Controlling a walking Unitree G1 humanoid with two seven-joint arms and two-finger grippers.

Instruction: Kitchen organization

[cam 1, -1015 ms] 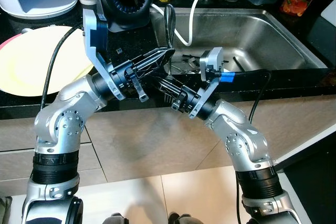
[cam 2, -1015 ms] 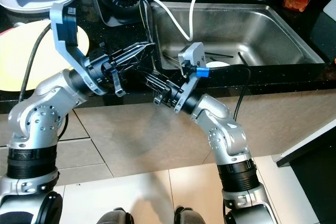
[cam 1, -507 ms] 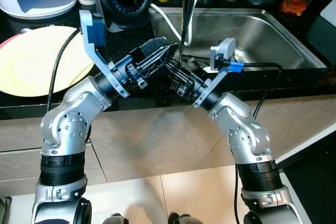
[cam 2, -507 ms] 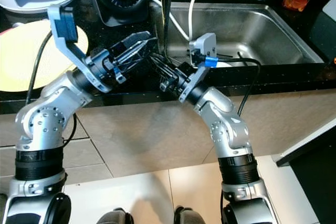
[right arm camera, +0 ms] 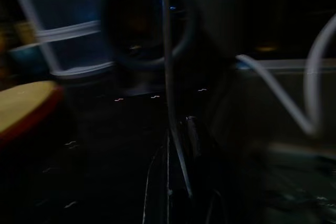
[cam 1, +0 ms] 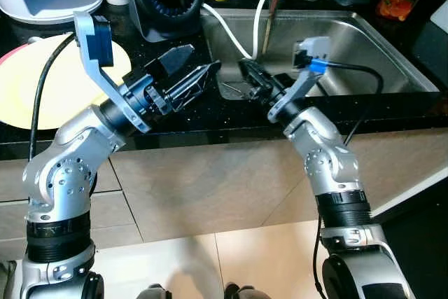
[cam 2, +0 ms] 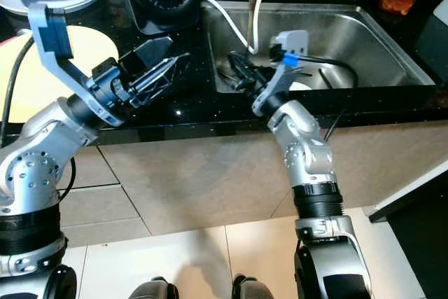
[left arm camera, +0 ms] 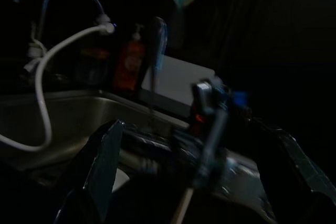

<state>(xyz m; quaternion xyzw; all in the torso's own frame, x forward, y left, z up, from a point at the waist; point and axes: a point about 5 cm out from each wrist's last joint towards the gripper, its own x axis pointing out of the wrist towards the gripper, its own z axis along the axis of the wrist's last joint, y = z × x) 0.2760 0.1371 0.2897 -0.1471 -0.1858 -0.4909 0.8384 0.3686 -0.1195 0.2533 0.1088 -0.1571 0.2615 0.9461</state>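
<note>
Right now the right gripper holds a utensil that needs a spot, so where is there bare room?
Bare black counter between yellow plate and sink; right gripper holds the utensil. Sink's left corner is crowded with cutlery and hose.

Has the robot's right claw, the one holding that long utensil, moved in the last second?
Yes. The right gripper with the utensil has gone from in front of the counter edge to over the sink.

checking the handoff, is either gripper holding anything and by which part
The right gripper holds a long-handled utensil by the lower end of its handle, upright over the sink. The left gripper is open and holds nothing.
</note>
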